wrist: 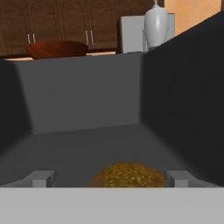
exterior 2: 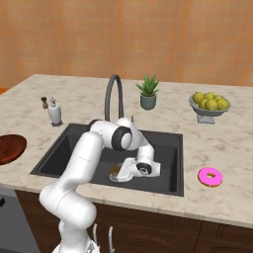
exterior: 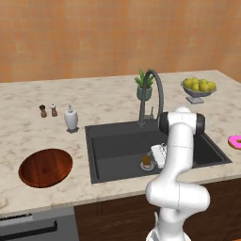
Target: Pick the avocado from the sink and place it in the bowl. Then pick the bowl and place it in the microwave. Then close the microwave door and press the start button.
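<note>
A small olive-tan avocado (exterior: 147, 160) (exterior 2: 114, 171) (wrist: 127, 175) lies on the floor of the dark grey sink (exterior: 117, 146) (exterior 2: 64, 153) (wrist: 83, 92), near its front wall. My gripper (exterior: 149, 163) (exterior 2: 117, 174) (wrist: 111, 178) is down in the basin and open. Its two fingertips (wrist: 41, 177) stand wide on either side of the avocado with gaps showing. The reddish-brown wooden bowl (exterior: 45, 167) (exterior 2: 10, 148) (wrist: 57, 49) rests on the counter to the left of the sink. The microwave and its door are out of view.
A curved grey faucet (exterior: 153, 89) (exterior 2: 112, 94) and a potted plant (exterior: 145, 87) (exterior 2: 148, 94) stand behind the sink. A white soap dispenser (exterior: 71, 117) (exterior 2: 55, 111) and two shakers (exterior: 43, 111) are at the left. A dish of yellow fruit (exterior: 198, 88) (exterior 2: 209, 105) and a pink donut (exterior 2: 211, 176) sit to the right.
</note>
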